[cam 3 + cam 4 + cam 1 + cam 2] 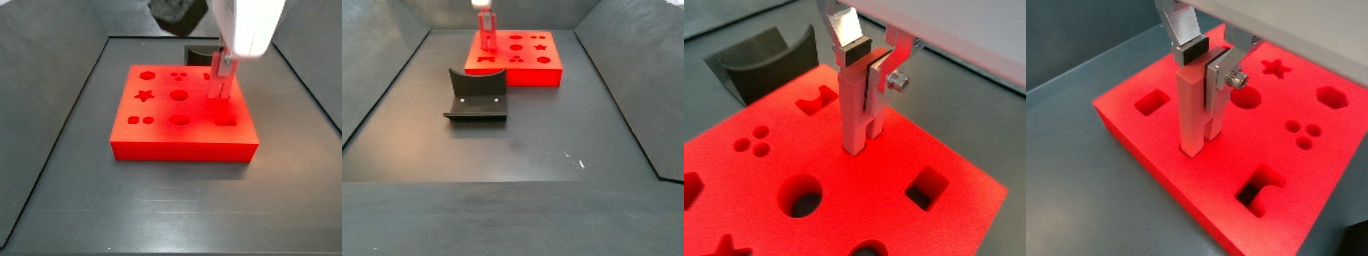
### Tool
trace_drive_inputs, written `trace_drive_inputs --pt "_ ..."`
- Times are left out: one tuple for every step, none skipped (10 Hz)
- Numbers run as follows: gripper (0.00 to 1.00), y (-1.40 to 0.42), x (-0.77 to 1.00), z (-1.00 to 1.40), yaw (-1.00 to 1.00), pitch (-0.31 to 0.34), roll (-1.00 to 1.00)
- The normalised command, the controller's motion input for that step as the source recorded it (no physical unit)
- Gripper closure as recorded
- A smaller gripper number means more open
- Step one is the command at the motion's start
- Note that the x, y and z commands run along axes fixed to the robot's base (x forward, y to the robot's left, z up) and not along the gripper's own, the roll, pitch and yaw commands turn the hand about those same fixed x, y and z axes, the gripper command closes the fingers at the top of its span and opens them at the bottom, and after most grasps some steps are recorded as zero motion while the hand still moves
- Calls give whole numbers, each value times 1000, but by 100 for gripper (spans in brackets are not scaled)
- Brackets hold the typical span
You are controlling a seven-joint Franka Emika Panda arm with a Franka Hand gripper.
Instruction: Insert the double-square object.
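- Most of the work looks done: the gripper (867,62) clamps the upright peg (861,110), its tip meeting the block (871,205).
- Left: pushing it home, letting go.

Bright red peg (1196,110) & block (1146,130), silver pincer (1209,62), dk grey holder (476,96)

At the far end of the dark floor, the gripper (481,5) holds the upright double-square object (486,30) over the red block (529,60), with the dark curved holder (477,97) nearer the camera.
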Motion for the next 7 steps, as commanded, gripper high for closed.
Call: trace_drive_inputs --pt "100 0 386 -586 0 0 46" --pt "100 0 271 -511 -6 4 63" --pt "100 0 29 -446 -49 0 80" --pt "100 0 -17 -363 -46 0 111" --pt "100 0 -51 -277 -49 0 126" --pt "100 0 0 -60 -23 0 54" --pt "100 0 0 0 0 0 0"
